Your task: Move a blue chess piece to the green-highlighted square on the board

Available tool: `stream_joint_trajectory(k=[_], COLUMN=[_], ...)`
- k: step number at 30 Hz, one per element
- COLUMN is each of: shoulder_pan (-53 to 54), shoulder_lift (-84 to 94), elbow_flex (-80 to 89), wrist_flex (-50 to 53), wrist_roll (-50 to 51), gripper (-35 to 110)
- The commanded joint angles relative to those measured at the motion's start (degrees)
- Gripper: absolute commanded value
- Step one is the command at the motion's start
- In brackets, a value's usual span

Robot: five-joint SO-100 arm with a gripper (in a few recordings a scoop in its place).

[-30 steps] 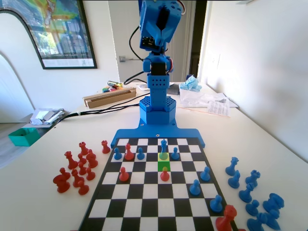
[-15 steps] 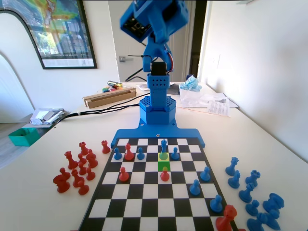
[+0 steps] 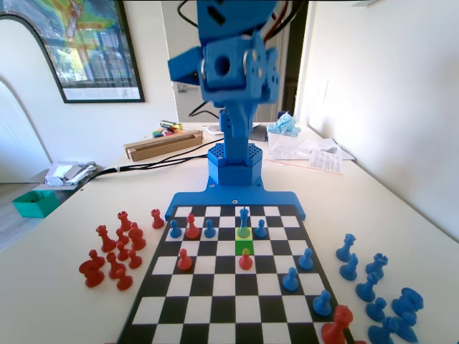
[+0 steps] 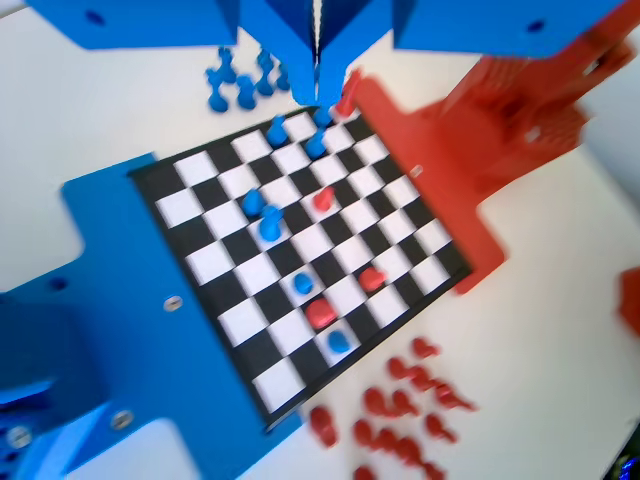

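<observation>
Gripper [image 4: 318,60] hangs high over the black-and-white chequered board [image 3: 215,301], its blue jaws pressed together on nothing. Your slim blue knob-topped chess piece [image 3: 244,216] stands upright in the third row from the arm's base; in the fixed view the bright green-highlighted square [image 3: 244,246] lies one square nearer the camera, so reach straight down and open first

1. The claw [image 4: 317,60] hangs high above the board [image 4: 300,250], jaws nearly together.
2. Blue and red pieces stand on the board.
3. Red pieces [image 4: 405,405] cluster on the counter [image 4: 540,380] beside the board.
</observation>
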Motion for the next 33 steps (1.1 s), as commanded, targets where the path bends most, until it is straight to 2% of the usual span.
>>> stream_joint_trajectory(k=[1, 9, 19, 33], shoulder_pan=[-1.9, -3.9, -3.5, -4.1], shoulder_lift=[-2.6, -10.5, -11.6, -12.7], elbow_flex=[-2.8, -4.6, 3.8, 13.3], wrist_flex=[2.6, 0.9, -10.2, -22.1], wrist_roll=[0.9, 5.4, 6.0, 8.1], gripper=[1, 4, 13, 14])
